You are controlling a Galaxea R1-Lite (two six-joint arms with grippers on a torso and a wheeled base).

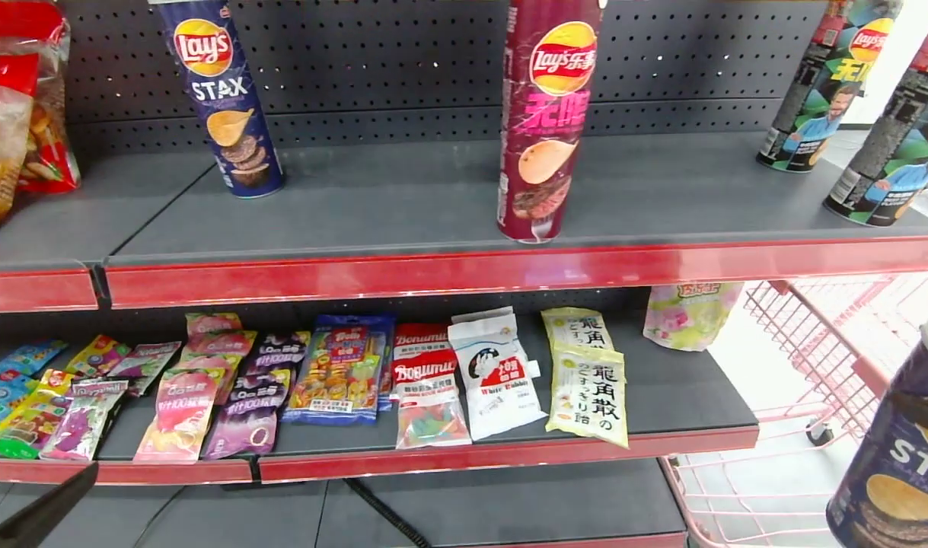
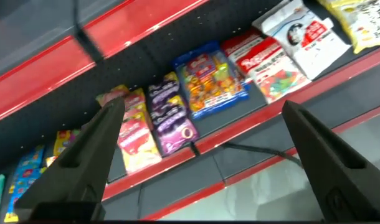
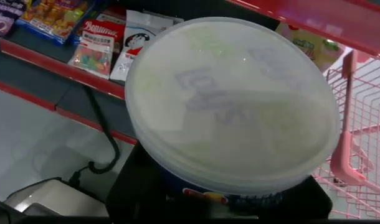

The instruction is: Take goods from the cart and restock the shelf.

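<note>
A blue chip can (image 1: 901, 457) was held upright, clamped in the right gripper (image 3: 227, 202), low at the robot's right, just beside the pink cart (image 1: 814, 335) and below the upper shelf (image 1: 433, 205). On that shelf a matching blue can (image 1: 224, 91) and a magenta can (image 1: 543, 122) were stood well apart. The left gripper (image 2: 202, 106) was seen with fingers spread wide, nothing between them, low before the candy bags (image 1: 342, 369) on the lower shelf.

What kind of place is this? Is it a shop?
Most likely a shop's snack aisle: red-edged shelves, chip cans standing up top, candy bags laid out below, and a pink shopping cart alongside. The right hand holds another blue chip can.
</note>
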